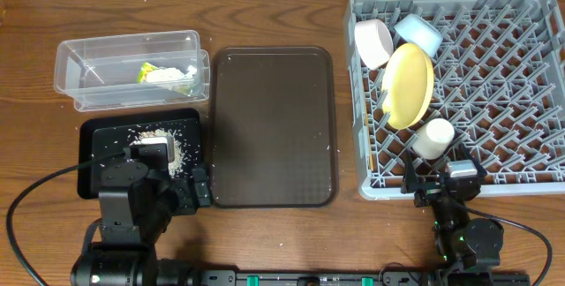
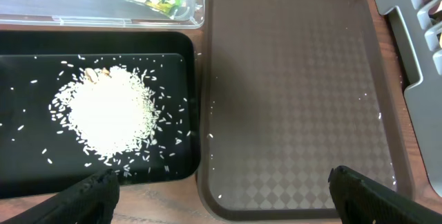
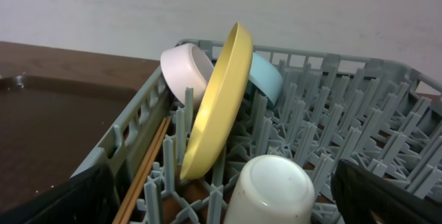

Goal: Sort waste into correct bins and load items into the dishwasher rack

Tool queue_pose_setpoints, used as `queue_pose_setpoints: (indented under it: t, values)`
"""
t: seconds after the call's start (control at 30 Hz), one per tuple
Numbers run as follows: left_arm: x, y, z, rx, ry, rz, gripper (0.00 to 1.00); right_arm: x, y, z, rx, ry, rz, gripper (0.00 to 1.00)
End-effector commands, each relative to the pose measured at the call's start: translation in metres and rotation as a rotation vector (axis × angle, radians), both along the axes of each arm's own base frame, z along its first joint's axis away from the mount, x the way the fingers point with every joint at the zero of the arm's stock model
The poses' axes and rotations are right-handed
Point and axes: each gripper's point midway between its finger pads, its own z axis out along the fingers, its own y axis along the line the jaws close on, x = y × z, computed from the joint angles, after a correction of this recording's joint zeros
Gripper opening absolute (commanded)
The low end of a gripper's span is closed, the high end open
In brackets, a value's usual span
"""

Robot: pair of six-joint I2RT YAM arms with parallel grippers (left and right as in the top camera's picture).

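Note:
The grey dishwasher rack [image 1: 494,83] holds the white bowl [image 1: 373,43], the light blue bowl [image 1: 418,32], the yellow plate [image 1: 408,85] on edge, and the white cup [image 1: 433,138] upside down. The chopsticks [image 3: 145,169] lie along the rack's left wall. The clear tub [image 1: 88,65] holds the snack wrapper and the tissue [image 1: 163,76]. The rice scraps [image 2: 110,110] lie in the black tray [image 1: 101,149]. My left gripper [image 2: 222,186] is open and empty over the black tray's front right corner. My right gripper [image 3: 221,189] is open at the rack's front edge, the cup [image 3: 269,193] just ahead between its jaws, untouched.
The large dark brown serving tray [image 1: 272,127] lies between the black tray and the rack, with a few stray rice grains on it [image 2: 297,79]. Both arms sit at the table's front edge. Cables run beside each arm base.

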Motion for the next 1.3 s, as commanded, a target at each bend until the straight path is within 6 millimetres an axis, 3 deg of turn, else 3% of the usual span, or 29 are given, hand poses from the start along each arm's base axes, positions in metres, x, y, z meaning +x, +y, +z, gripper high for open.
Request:
queue_pose_setpoints:
  t: [0.0,0.9,1.1,1.27]
  values:
    - [0.0,0.002,-0.001,0.01,-0.003,0.006,0.99,0.0,0.002,0.0,0.009,0.0,0.004,0.99]
    - [0.0,0.002,-0.001,0.01,-0.003,0.006,0.99,0.0,0.002,0.0,0.01,0.0,0.005,0.99]
    - [-0.004,0.017,-0.001,0.076,-0.034,0.061,0.99,0.0,0.002,0.0,0.01,0.0,0.005,0.99]
    - [-0.005,0.024,-0.016,0.09,-0.123,0.095,0.99,0.0,0.002,0.0,0.009,0.0,0.005,0.99]
